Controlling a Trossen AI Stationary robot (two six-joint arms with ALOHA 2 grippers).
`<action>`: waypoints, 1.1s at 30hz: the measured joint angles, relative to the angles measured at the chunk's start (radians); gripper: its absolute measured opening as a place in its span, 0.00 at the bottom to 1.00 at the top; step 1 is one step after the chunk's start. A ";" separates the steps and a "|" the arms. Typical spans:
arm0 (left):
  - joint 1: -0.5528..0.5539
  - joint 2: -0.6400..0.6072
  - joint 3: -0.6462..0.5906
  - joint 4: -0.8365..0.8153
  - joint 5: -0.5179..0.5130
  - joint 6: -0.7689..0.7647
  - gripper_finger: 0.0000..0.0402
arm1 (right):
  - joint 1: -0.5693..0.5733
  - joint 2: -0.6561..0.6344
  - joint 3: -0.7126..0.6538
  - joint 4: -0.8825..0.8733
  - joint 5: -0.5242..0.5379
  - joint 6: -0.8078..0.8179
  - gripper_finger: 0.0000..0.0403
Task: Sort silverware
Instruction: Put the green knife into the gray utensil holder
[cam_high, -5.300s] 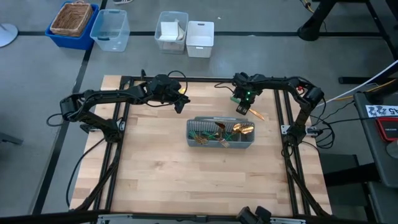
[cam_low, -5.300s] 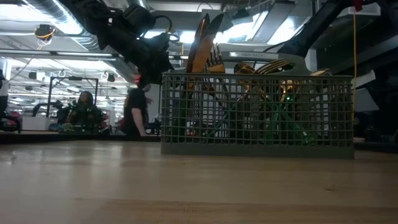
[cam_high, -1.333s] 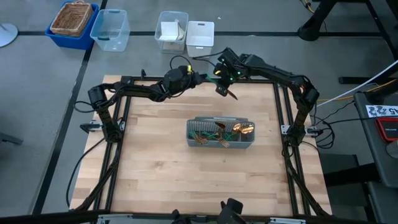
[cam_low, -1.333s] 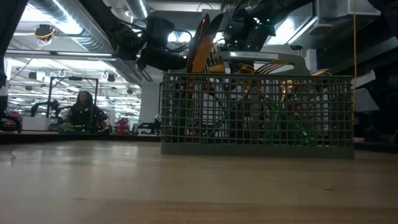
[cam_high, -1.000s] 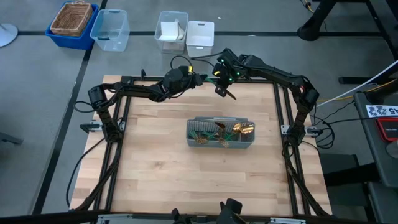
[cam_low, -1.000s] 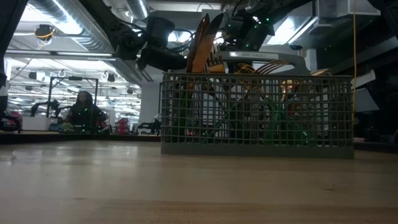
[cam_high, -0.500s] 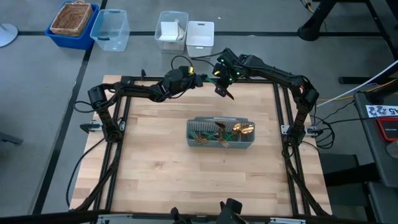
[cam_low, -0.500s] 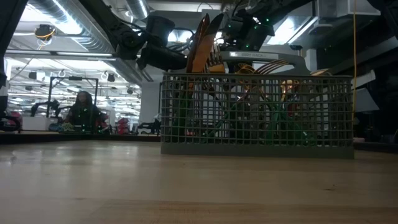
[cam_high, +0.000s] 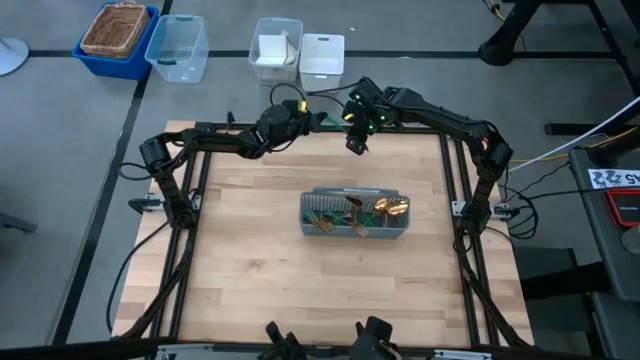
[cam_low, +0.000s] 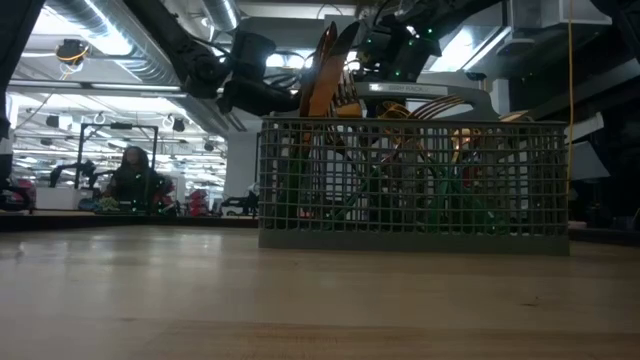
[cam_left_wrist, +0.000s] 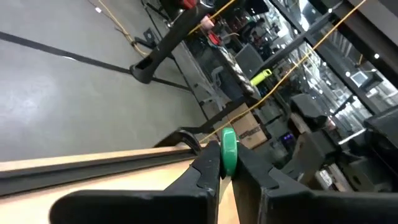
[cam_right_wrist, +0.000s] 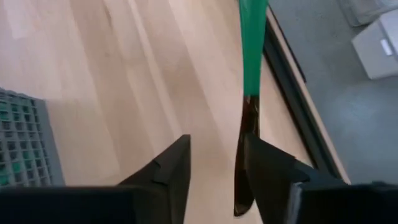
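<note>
Handover moving along: compared with half a second ago, left gripper is pulling back slightly toward its own side, taking the utensil's green handle end with it.

Left fingers are clamping the green handle tip at the table's far edge. Right gripper is standing spread, its fingers flanking the utensil's dark end without clearly touching it, so it is releasing or has released. Remaining silverware is sitting in the caddy, mid-table. Risk, as I judge it: the left grip is catching only the very tip, so the utensil could swing, slip out, and be dropping onto the frame rail or off the table.
</note>
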 joint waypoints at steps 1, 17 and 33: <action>0.009 -0.007 0.000 -0.003 0.001 0.000 0.04 | 0.000 0.000 0.013 -0.011 0.012 0.001 0.39; 0.174 -0.263 -0.016 0.092 0.000 0.241 0.04 | -0.001 -0.002 0.559 -0.184 0.066 0.131 0.41; 0.174 -0.311 -0.346 0.939 -0.011 0.079 0.04 | -0.101 -0.158 0.291 -0.169 0.036 0.134 0.41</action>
